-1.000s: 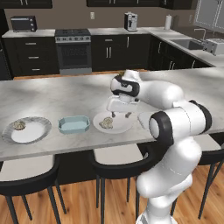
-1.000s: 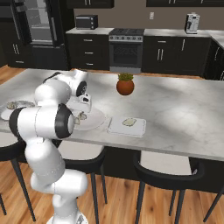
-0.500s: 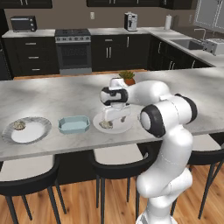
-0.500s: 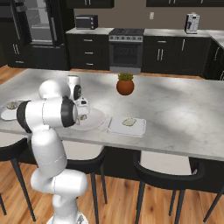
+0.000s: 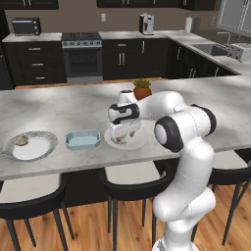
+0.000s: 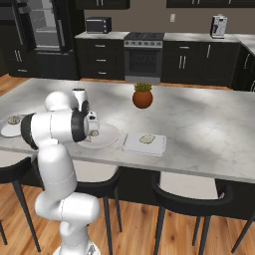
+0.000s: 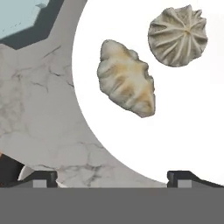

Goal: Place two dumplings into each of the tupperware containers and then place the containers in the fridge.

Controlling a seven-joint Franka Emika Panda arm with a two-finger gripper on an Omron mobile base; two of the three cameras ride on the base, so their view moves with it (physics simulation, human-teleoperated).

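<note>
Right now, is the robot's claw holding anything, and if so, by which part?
Nothing is held. The gripper hangs open over the plate, its fingertips wide apart and empty. Two dumplings lie untouched on the plate.

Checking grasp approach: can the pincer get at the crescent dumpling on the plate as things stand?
Probably yes. The pincer is open above the white plate, and the crescent dumpling lies bare, apart from the round dumpling, with nothing over it.

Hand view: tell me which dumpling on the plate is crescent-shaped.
The browned, elongated dumpling nearer the white plate's edge; the other dumpling is round, its pleats meeting at the centre.
</note>
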